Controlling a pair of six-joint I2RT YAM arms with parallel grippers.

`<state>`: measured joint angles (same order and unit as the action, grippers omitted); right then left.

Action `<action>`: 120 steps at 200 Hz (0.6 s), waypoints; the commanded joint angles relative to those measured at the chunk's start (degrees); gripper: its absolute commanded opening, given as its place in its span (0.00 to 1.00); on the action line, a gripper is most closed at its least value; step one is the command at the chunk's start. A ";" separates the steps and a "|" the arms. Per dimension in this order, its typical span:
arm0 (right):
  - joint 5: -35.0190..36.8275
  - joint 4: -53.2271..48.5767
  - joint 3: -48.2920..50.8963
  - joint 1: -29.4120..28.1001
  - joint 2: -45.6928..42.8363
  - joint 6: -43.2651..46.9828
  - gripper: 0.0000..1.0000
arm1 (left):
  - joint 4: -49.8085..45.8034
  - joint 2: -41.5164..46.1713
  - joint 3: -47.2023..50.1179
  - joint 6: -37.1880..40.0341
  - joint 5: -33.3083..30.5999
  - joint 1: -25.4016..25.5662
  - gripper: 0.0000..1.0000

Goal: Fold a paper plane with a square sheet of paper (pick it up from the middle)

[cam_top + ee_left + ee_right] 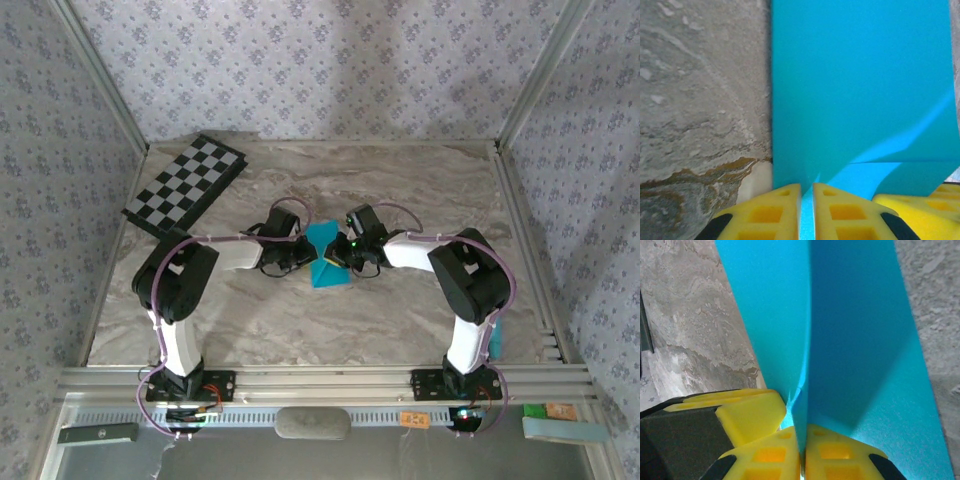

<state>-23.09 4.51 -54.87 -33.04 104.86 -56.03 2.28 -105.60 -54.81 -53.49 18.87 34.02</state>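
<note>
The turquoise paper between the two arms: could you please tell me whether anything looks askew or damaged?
The square sheet of paper is buckled into a bow-tie shape, pinched at its middle by the right fingers. No tear shows.

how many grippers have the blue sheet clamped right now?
1. The left gripper has its fingers slightly open at the middle of the blue sheet, coming from the left. The right gripper pinches a fold from the right, right beside it.
</note>
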 commanded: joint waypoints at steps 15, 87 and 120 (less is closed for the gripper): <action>1.87 1.43 0.64 0.32 -1.45 3.27 0.06 | -1.98 6.70 1.18 1.59 2.52 -3.50 0.23; -8.09 9.64 0.30 4.23 -8.14 11.14 0.05 | 4.78 22.24 8.81 -0.39 8.85 -12.08 0.72; -14.75 15.03 -0.88 7.17 -10.45 8.78 0.05 | 12.50 25.26 10.50 -3.53 13.84 -12.62 0.90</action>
<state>-31.20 14.09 -54.57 -27.64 96.99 -47.29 7.16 -82.35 -45.23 -54.76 26.98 21.45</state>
